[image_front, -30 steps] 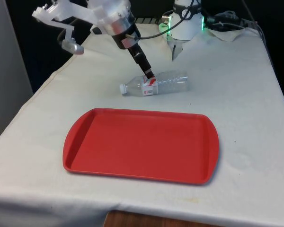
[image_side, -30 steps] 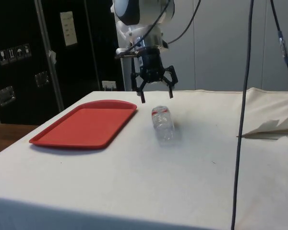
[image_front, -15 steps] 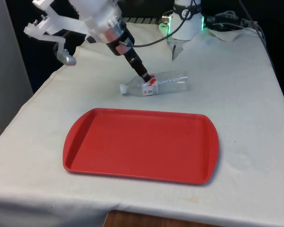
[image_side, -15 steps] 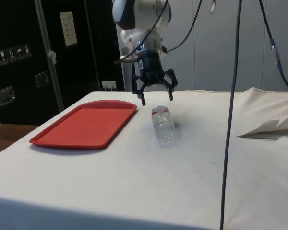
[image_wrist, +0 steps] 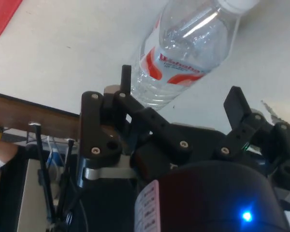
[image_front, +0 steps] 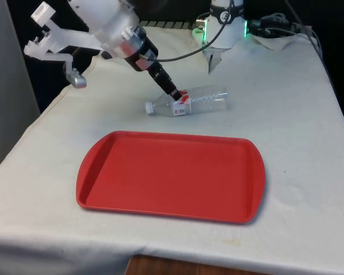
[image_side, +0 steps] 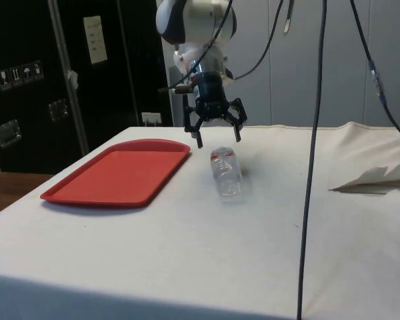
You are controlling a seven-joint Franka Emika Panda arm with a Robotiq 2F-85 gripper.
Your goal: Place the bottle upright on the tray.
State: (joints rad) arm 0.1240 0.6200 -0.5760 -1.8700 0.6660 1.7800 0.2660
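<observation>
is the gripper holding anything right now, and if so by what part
Nothing is held. The gripper hangs open just above the bottle, which lies on its side on the white cloth, beside the red tray.

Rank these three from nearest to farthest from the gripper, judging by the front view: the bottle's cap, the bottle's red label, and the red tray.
1. The red label: directly under the gripper, on the lying bottle.
2. The cap: at the bottle's end towards the front view's left.
3. The red tray: on the cloth nearer the camera, apart from the bottle.
</observation>
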